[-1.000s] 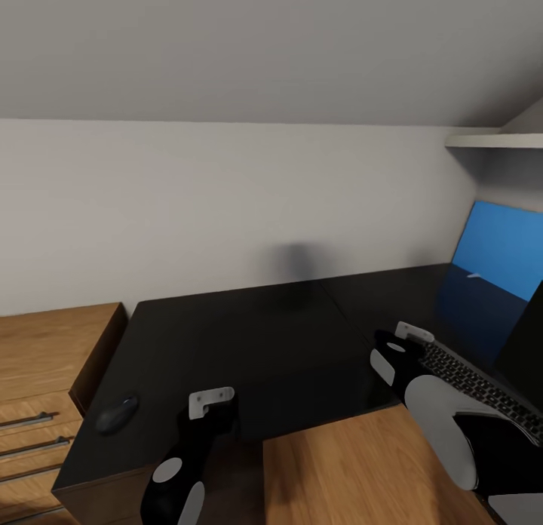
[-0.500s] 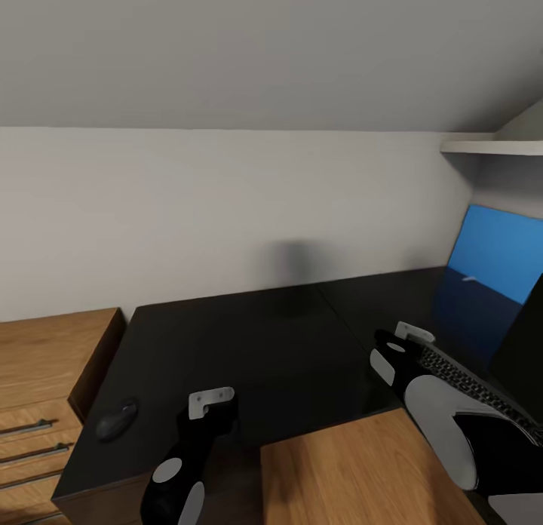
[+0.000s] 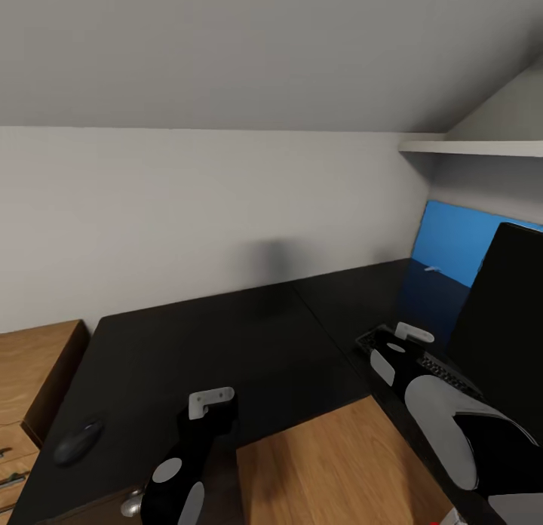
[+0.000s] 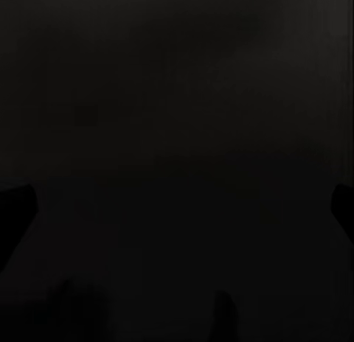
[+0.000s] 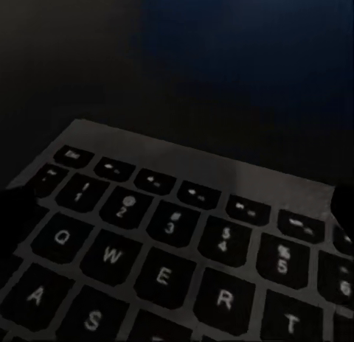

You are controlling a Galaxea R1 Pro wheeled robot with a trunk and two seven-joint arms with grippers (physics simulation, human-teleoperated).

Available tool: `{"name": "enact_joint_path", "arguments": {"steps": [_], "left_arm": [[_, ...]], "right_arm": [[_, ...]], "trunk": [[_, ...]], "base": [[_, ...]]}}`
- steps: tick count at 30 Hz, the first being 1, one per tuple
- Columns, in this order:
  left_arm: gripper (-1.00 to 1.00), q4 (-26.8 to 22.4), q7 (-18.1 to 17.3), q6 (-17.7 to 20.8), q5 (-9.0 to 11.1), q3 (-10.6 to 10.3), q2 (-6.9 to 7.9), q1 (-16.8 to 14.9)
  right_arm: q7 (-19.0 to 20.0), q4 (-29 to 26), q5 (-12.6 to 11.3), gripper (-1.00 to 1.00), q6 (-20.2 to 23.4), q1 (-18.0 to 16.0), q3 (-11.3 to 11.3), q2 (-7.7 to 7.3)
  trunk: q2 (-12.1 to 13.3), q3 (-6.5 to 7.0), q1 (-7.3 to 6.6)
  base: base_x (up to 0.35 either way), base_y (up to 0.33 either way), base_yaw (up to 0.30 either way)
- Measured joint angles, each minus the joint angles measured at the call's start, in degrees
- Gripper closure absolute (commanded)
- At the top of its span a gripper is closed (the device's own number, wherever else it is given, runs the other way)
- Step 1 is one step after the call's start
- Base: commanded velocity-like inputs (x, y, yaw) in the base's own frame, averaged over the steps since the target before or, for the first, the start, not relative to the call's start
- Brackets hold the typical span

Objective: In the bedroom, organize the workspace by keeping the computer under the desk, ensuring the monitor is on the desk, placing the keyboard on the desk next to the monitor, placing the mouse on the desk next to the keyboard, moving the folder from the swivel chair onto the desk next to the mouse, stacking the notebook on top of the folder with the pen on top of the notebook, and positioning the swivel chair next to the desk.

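I'm looking down over the desk (image 3: 226, 336), glossy black L-shaped surface running along the white wall and turning down the right side. Mouse (image 3: 77, 442) sits near the front edge at the surface's far left end, well apart from everything else. Keyboard (image 3: 445, 368) lies along the right wing, in front of the monitor (image 3: 507, 314), whose black screen stands upright by the right edge; the keyboard's far end and middle are partly covered by my right gripper and arm. In the right wrist view I see the keyboard (image 5: 169, 253) up close, number row and QWERTY keys legible, silver frame at its top edge, bare black surface beyond. Large panel, bright blue, is at the back right corner behind the monitor and looks to be leaning up rather than flat; a small pale item on it is too small to ID. Left gripper (image 3: 211, 401) hangs over the front edge area of the surface, mid-left; right gripper (image 3: 403, 334) is just over the keyboard's far end. Can't tell finger spacing on either: head view shows only the wrist housings, and the left wrist view is nearly all black w/ dark tips at the sides. Light-wood cabinet (image 3: 34, 359) stands beside the surface's left end, wood floor (image 3: 332, 465) in the L's inner corner.
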Motion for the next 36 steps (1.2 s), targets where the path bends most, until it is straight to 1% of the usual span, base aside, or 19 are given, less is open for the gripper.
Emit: {"name": "enact_joint_path", "arguments": {"steps": [3, 7, 16, 36], "left_arm": [[-1.00, 0.0, 0.0, 0.0, 0.0, 0.0, 0.00, 0.0], [-1.00, 0.0, 0.0, 0.0, 0.0, 0.0, 0.00, 0.0], [-1.00, 0.0, 0.0, 0.0, 0.1, 0.0, 0.00, 0.0], [-1.00, -0.4, 0.0, 0.0, 0.1, -0.1, -0.07, 0.0]], "right_arm": [[0.0, 0.0, 0.0, -1.00, 0.0, 0.0, 0.0, 0.00], [0.0, 0.0, -0.1, -1.00, 0.1, 0.0, 0.0, 0.05], [0.0, 0.2, 0.0, -1.00, 0.1, 0.0, 0.1, 0.48], [-0.1, -0.1, 0.0, -1.00, 0.1, 0.0, 0.0, 0.45]], "trunk": [[0.0, 0.00, 0.00], [0.0, 0.00, 0.00], [0.0, 0.00, 0.00], [0.0, 0.00, 0.00]], "base": [[0.000, 0.000, -0.210], [0.000, 0.000, -0.072], [0.000, 0.000, -0.008], [0.000, 0.000, 0.000]]}}
